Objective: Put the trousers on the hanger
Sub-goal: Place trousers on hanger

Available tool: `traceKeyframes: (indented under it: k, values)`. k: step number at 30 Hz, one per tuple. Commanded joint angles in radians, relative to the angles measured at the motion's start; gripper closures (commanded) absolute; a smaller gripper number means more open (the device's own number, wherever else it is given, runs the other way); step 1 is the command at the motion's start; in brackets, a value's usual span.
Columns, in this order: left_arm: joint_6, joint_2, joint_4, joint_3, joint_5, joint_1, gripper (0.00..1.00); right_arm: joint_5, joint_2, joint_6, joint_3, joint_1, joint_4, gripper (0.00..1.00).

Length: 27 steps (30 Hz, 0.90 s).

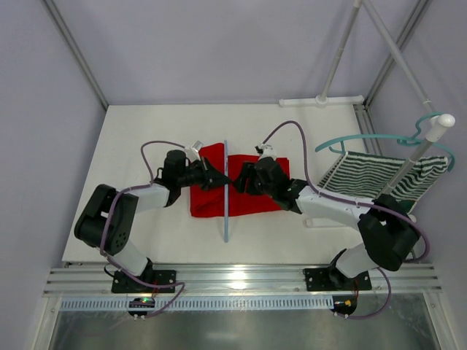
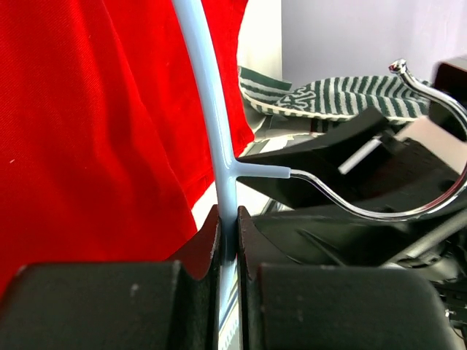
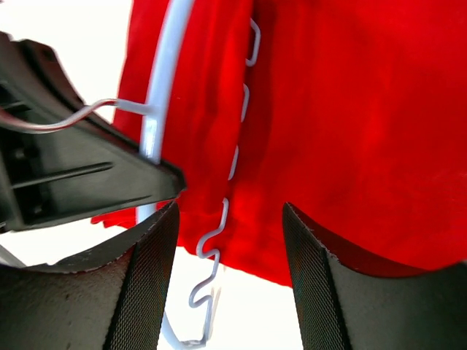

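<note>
Left gripper (image 2: 228, 222) clamps the thin, probably light hanger (image 2: 206, 95) at centre frame. Right gripper (image 3: 230, 248) is part open; the limp trousers (image 3: 350, 131) likely need a bunched-fold hold

Table (image 1: 146, 240): white, flat, matte.
Trousers (image 1: 206, 203): red, folded into squat block, flat on table near middle.
Hanger (image 1: 226, 227): pale blue, on edge across trousers' middle, running far to near. Near end sticks out past trousers' near edge over bare table; contact with table unclear.
Rack foot (image 1: 321, 101): white T-shaped bar on table, beyond and right of trousers, pole rising from it.
Striped garment (image 1: 365, 175): right of trousers, at table's edge. Resting or hanging, cannot tell.
</note>
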Motion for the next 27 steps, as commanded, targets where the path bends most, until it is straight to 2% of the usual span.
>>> traceKeyframes:
  k: [1, 9, 20, 22, 23, 25, 26, 27]
  values:
    - [0.042, -0.033, -0.052, -0.005, -0.061, 0.023, 1.00, -0.032, 0.039, 0.059, 0.047, -0.011, 0.029, 0.39]
    - [0.061, -0.047, -0.080, -0.005, -0.078, 0.027, 1.00, -0.043, 0.139, 0.149, 0.082, -0.011, 0.107, 0.39]
    - [0.099, -0.056, -0.147, 0.019, -0.087, 0.028, 1.00, -0.092, 0.260, 0.169, 0.089, -0.016, 0.227, 0.40]
    - [0.116, -0.059, -0.192, 0.027, -0.098, 0.036, 1.00, -0.097, 0.263, 0.166, 0.076, -0.017, 0.257, 0.48]
    - [0.124, -0.064, -0.216, 0.033, -0.118, 0.040, 1.00, -0.097, 0.263, 0.166, 0.070, -0.022, 0.259, 0.70]
    - [0.148, -0.070, -0.329, 0.056, -0.158, 0.063, 1.00, -0.083, 0.242, 0.162, 0.046, -0.023, 0.233, 0.90]
    - [0.165, -0.084, -0.356, 0.059, -0.185, 0.073, 1.00, -0.069, 0.226, 0.157, 0.030, -0.023, 0.215, 0.96]
    - [0.171, -0.093, -0.377, 0.061, -0.201, 0.092, 1.00, -0.039, 0.193, 0.159, 0.011, -0.023, 0.192, 0.96]
